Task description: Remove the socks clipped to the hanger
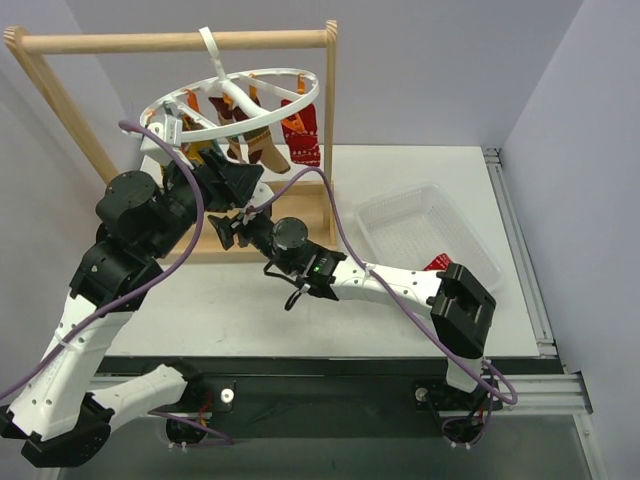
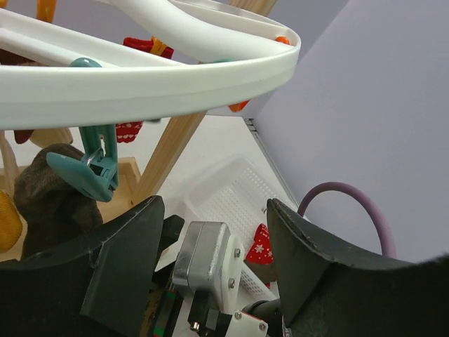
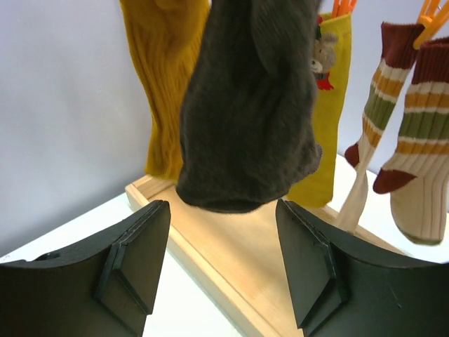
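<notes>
The white ring hanger [image 1: 235,100] hangs from the wooden rack, with several socks clipped under it, among them a red one [image 1: 302,135]. In the right wrist view a dark brown sock [image 3: 252,112] hangs just above and beyond my open right gripper [image 3: 223,210]; mustard socks [image 3: 168,77] and striped socks [image 3: 421,140] hang behind it. My left gripper [image 2: 214,210] is open and empty just under the ring [image 2: 140,84], beside an empty teal clip [image 2: 91,168] with a brown sock [image 2: 49,196] behind it. From above, the left gripper [image 1: 235,180] is over the right one [image 1: 228,228].
The wooden rack [image 1: 170,42] stands on a wooden base [image 3: 231,246] at the back left. A clear mesh basket [image 1: 425,230] sits to the right with a red sock [image 2: 261,246] at its near edge. Purple cables loop over both arms.
</notes>
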Robot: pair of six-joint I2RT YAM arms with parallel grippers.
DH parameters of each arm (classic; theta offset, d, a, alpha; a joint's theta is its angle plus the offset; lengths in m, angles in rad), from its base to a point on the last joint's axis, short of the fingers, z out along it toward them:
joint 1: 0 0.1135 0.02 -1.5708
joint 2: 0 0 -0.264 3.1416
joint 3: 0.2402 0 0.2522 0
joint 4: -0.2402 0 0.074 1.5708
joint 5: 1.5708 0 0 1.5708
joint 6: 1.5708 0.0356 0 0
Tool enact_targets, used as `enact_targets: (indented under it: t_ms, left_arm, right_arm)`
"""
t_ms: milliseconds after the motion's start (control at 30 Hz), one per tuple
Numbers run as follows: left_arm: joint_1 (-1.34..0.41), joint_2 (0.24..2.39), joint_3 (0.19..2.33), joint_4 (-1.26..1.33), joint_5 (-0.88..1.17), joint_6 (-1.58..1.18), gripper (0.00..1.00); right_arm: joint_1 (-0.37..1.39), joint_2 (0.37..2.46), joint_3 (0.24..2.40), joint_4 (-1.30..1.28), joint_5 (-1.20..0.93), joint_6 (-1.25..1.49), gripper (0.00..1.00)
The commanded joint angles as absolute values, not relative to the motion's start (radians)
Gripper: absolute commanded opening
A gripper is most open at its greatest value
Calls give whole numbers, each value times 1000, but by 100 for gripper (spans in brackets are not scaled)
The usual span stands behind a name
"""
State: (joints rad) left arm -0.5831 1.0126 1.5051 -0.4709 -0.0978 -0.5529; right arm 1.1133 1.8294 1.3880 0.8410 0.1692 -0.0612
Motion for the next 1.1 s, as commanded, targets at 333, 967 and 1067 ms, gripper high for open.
enact_targets:
  t_ms: [333, 967, 1067]
  left_arm:
    - [-603, 956, 1661, -566, -112, -315, 84]
    - [-678, 882, 1694, -624, -419, -230, 82]
    - [-678, 881, 1692, -623, -429, -226, 82]
  right_arm:
    - [1118, 1724, 1388, 900, 159, -31, 70]
    - [1134, 1845, 1589, 842, 213, -55, 53]
    - [1140, 1856, 1600, 835, 224, -54, 47]
